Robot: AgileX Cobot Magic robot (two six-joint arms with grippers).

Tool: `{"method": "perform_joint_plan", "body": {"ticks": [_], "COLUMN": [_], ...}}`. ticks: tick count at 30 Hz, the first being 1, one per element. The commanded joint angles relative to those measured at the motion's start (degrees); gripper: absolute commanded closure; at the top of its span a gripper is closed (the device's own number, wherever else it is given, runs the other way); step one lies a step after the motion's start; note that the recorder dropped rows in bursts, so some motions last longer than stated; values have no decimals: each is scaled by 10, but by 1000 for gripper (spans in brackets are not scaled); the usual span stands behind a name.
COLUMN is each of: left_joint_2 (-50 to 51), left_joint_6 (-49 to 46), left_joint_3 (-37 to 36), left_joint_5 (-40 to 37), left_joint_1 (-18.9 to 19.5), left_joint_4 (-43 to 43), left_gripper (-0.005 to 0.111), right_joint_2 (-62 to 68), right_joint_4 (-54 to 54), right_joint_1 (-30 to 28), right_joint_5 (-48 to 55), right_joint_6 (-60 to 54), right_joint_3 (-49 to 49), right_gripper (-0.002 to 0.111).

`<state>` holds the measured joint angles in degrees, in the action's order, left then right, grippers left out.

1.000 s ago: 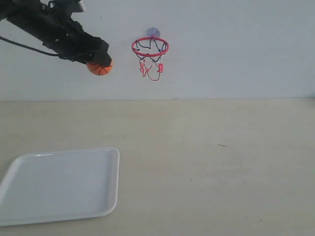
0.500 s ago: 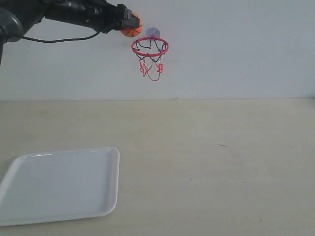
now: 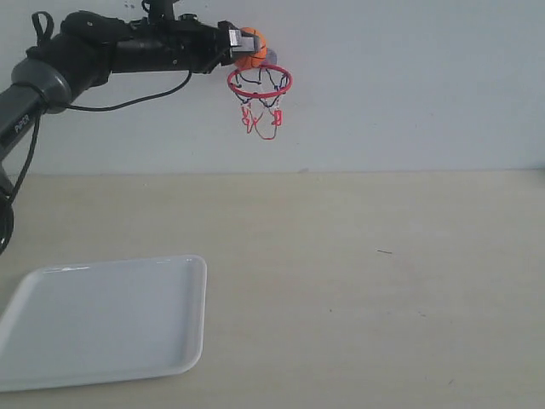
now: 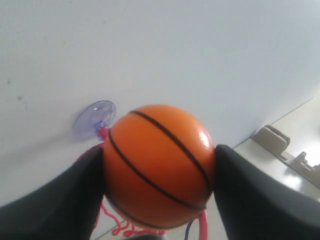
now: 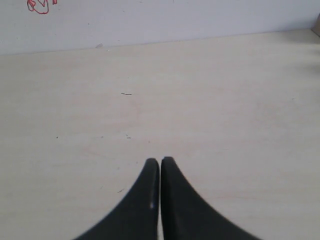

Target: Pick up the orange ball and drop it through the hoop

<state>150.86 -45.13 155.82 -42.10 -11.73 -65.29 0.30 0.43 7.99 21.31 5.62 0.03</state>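
The orange ball with black seams is held just above the left part of the hoop's red ring, against the white wall. My left gripper is shut on it, reaching in from the left. In the left wrist view the orange ball fills the middle between two black fingers, with the suction cup and red net behind it. My right gripper is shut on nothing, low over the bare table; it does not show in the exterior view.
A white tray lies on the beige table at the front left. The hoop's net dangles against the wall above the table's far edge. Red net loops show at the right wrist view's corner.
The left arm has carried the ball up and to the right, from left of the hoop and below its ring to just above the ring. The right gripper was already shut and has not moved.
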Motion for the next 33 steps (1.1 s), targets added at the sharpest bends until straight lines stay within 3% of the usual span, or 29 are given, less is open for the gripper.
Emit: {"method": "perform_joint_plan", "body": {"ticks": [1, 4, 9, 11, 23, 26, 28, 30, 33], "left_joint_2": [4, 4, 4, 4, 4, 1, -4, -9, -15], "left_joint_6": [-21, -23, -12, -11, 7, 7, 32, 57, 106], "left_joint_3": [2, 2, 2, 2, 2, 2, 2, 2, 2], "left_joint_5": [7, 6, 3, 2, -1, -43, -71, -104, -132], "left_joint_1": [-5, -5, -1, 2, 6, 15, 26, 41, 70], "left_joint_4": [-46, -46, -58, -60, -53, -14, 32, 65, 63], "left_gripper": [103, 100, 54, 42, 36, 45, 67, 98, 103], "right_joint_2": [-3, -3, -3, -3, -3, -3, -3, -3, -3], "right_joint_4": [-4, -4, -4, -4, -4, -4, -4, -4, -4], "right_joint_1": [0, 0, 0, 0, 0, 0, 0, 0, 0], "right_joint_5": [-3, -3, -3, -3, -3, -6, -3, -3, -3], "right_joint_6": [-1, -1, -1, -1, -1, -1, -1, -1, -1], "right_joint_3": [0, 0, 0, 0, 0, 0, 0, 0, 0], "right_gripper": [108, 108, 108, 108, 108, 108, 108, 108, 108]}}
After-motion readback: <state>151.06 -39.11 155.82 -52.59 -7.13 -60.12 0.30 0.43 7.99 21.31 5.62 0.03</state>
